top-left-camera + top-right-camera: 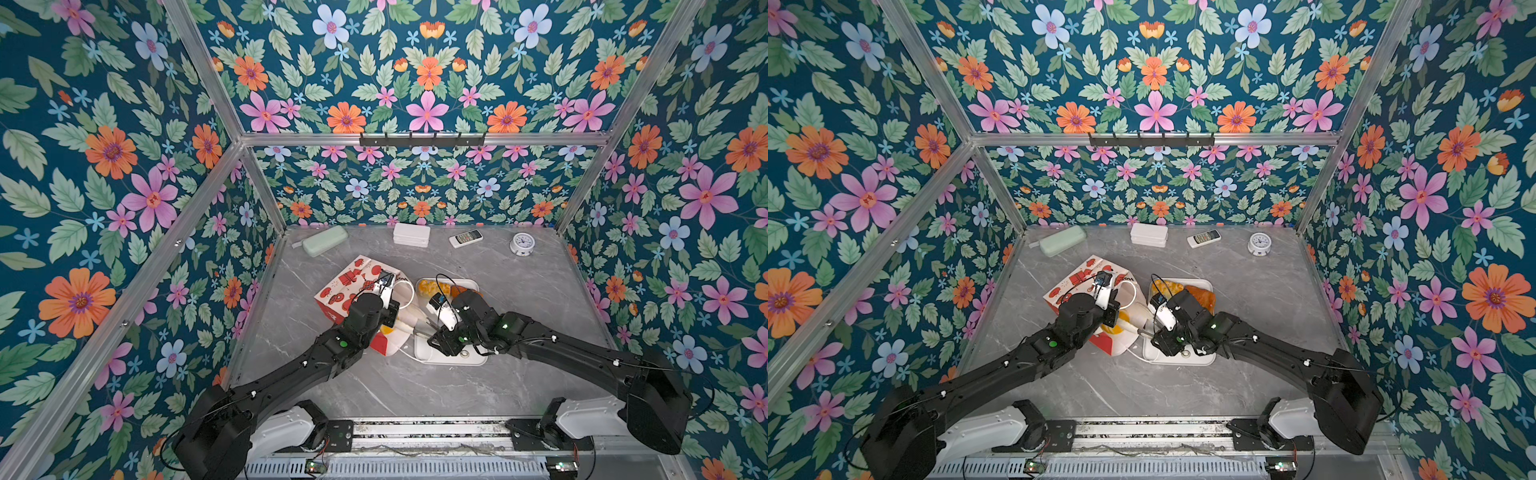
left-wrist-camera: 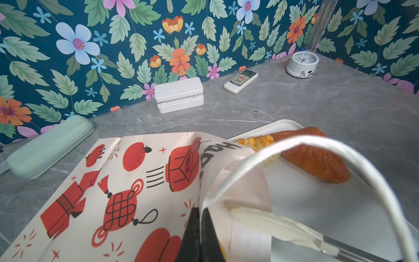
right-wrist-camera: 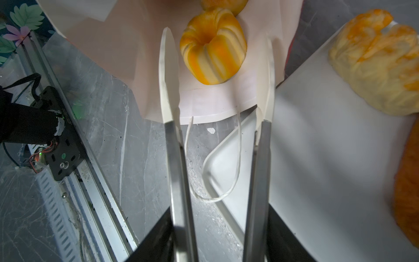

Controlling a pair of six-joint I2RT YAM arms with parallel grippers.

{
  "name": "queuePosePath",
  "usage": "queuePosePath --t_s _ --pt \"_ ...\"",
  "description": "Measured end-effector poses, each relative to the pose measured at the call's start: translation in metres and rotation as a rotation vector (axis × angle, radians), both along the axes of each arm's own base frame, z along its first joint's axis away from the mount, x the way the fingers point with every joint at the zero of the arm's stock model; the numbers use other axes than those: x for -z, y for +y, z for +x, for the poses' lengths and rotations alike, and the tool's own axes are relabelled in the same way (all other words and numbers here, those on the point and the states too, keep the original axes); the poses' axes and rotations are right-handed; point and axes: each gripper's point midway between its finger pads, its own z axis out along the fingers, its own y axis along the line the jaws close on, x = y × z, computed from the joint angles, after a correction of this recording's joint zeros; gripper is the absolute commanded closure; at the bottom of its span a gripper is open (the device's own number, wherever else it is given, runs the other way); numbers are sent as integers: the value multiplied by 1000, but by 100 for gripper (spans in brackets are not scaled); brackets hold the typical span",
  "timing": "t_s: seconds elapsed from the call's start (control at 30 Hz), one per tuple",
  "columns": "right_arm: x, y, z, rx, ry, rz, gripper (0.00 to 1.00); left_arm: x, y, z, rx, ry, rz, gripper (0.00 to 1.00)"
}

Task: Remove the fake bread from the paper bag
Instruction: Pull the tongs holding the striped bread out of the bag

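Left wrist: two breads (image 2: 313, 156) on tray (image 2: 306, 204)

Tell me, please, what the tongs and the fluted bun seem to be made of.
Tongs: grey metal arms with a dull brushed sheen; white tips look like matte silicone or plastic. Fluted bun: likely foam or plastic, given its smooth, slightly shiny skin.
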Motion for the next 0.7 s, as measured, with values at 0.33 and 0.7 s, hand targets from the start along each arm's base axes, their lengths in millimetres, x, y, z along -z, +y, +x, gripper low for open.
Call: queuePosePath --t_s 0.33,0.7 --pt "19 2 11 -83 -95 -86 39 -1 1 0 6 -1 -8 99" --pt "35 9 11 -171 -108 -115 39 -1 1 0 13 1 -14 99"
